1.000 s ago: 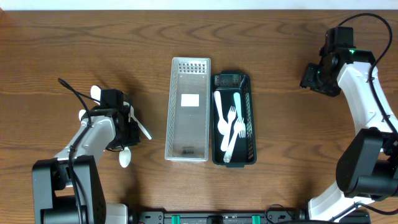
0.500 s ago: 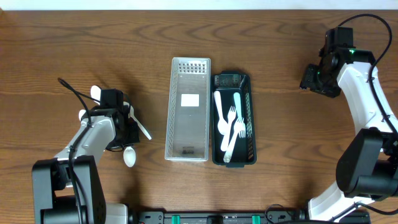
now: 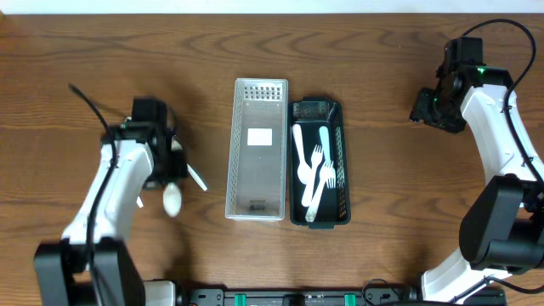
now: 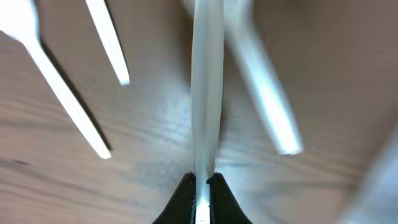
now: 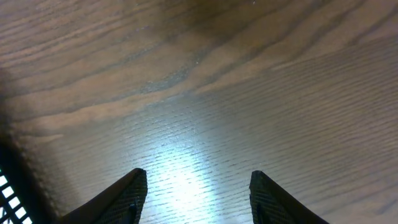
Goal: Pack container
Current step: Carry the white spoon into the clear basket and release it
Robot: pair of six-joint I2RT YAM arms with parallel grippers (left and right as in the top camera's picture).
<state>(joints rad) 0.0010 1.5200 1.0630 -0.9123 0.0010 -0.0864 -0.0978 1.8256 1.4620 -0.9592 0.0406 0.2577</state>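
Note:
My left gripper [image 3: 163,174] is shut on a white plastic spoon [image 3: 172,201], held off the wooden table at the left. In the left wrist view the spoon's handle [image 4: 206,93] runs straight up from the closed jaws [image 4: 200,184]. A black mesh bin [image 3: 342,161] at the centre holds white forks, a white spoon and a pale green utensil. An empty silver mesh bin [image 3: 231,153] stands beside it on the left. My right gripper [image 3: 423,106] is open and empty over bare table at the far right, also in the right wrist view [image 5: 196,180].
Loose white utensils lie on the table under the left arm: one shows in the overhead view [image 3: 197,178], and others in the left wrist view [image 4: 62,87] [image 4: 261,93]. A corner of the black bin shows in the right wrist view [image 5: 7,180].
My left arm has risen and shifted with the spoon, lifting its bowl off the table. The right arm has not moved.

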